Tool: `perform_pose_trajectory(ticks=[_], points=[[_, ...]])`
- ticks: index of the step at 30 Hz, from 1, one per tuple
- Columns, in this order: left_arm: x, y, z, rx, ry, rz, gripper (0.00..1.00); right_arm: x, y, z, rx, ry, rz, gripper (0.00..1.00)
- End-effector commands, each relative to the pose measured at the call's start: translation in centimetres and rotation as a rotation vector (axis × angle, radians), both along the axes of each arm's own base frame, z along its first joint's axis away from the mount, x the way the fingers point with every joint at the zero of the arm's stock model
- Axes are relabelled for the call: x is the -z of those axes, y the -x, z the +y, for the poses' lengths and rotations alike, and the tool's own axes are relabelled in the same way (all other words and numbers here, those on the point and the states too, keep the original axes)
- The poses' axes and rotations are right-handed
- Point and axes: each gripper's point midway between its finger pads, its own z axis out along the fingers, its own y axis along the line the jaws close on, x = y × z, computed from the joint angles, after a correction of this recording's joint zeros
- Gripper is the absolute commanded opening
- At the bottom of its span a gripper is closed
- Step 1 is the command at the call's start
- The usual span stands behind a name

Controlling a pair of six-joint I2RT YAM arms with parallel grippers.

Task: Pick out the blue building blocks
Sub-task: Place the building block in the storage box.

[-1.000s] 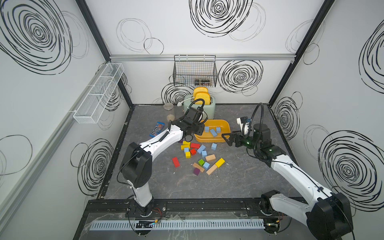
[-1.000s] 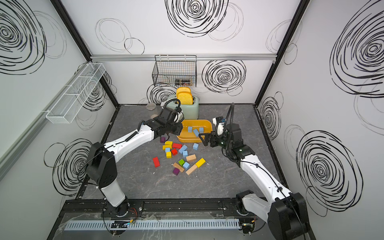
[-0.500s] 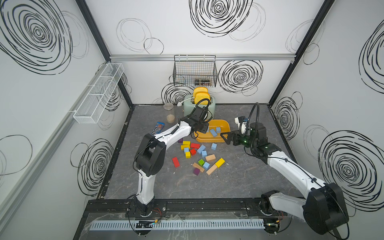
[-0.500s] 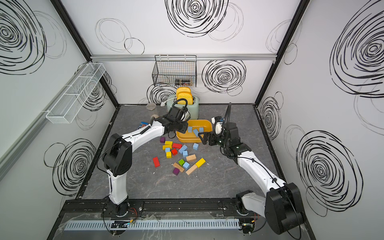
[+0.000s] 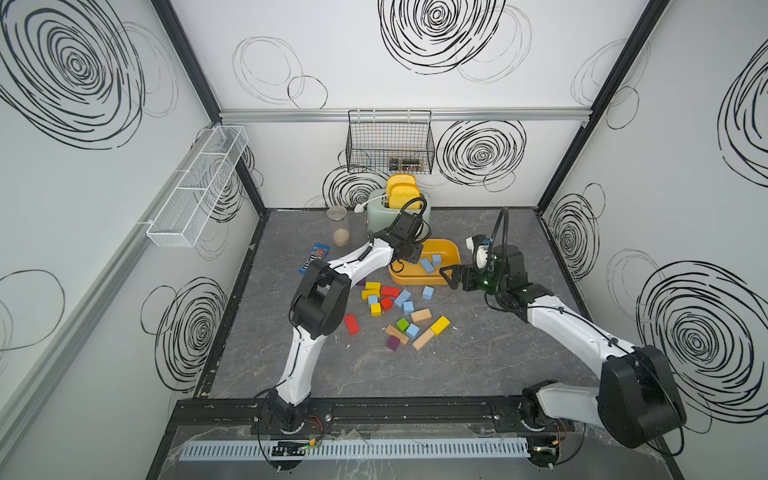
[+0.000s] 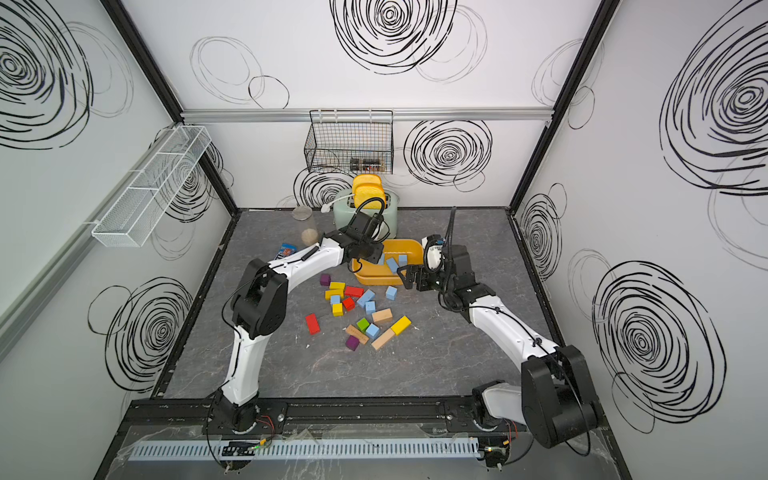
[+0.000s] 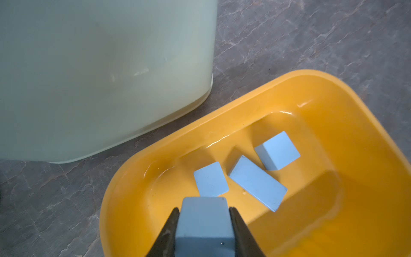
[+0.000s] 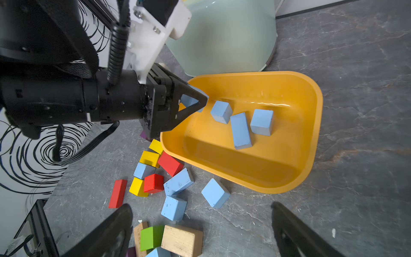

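My left gripper [image 7: 204, 210] is shut on a light-blue cube [image 7: 204, 224] and hangs over the left part of the yellow tray [image 7: 333, 93]. Three blue building blocks lie in the tray: two cubes [image 7: 210, 179] [image 7: 278, 150] and an oblong brick [image 7: 258, 182]. More blue blocks [image 8: 178, 181] [image 8: 173, 208] [image 8: 215, 193] lie on the table in front of the tray, seen in both top views [image 5: 402, 297] [image 6: 391, 292]. My right gripper [image 8: 200, 207] stands open and empty just above the table at the tray's front right corner [image 5: 446, 277].
Red [image 5: 351, 323], yellow [image 5: 439, 325], green [image 5: 402, 324], purple [image 5: 392, 343] and plain-wood [image 5: 420, 316] blocks mix with the blue ones. A pale green toaster [image 5: 376, 212] stands right behind the tray. A jar [image 5: 340, 228] and a blue candy packet [image 5: 314, 257] lie at the back left.
My left gripper has swung right from beside the pile to over the tray, carrying the blue cube. The right arm has shifted only slightly and stays open.
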Motion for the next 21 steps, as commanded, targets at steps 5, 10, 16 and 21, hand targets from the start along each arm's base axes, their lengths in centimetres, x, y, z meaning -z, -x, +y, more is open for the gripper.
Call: perform_pose_trajectory(ticks=[5, 10, 16, 21], points=[[0.7, -2.0, 1.1, -0.043, -0.083, -0.043, 0.00, 0.5, -0.5, 0.1, 0.020, -0.031, -0.007, 0.98], [1.0, -2.3, 1.9, -0.070, -0.113, -0.053, 0.00, 0.4, -0.6, 0.2, 0.019, -0.031, -0.009, 0.98], [1.9, -2.6, 1.9, -0.076, -0.128, -0.046, 0.00, 0.6, -0.5, 0.3, 0.016, -0.025, -0.011, 0.98], [3.0, -3.0, 2.1, -0.092, -0.152, -0.033, 0.00, 0.7, -0.5, 0.3, 0.016, -0.021, -0.009, 0.98]])
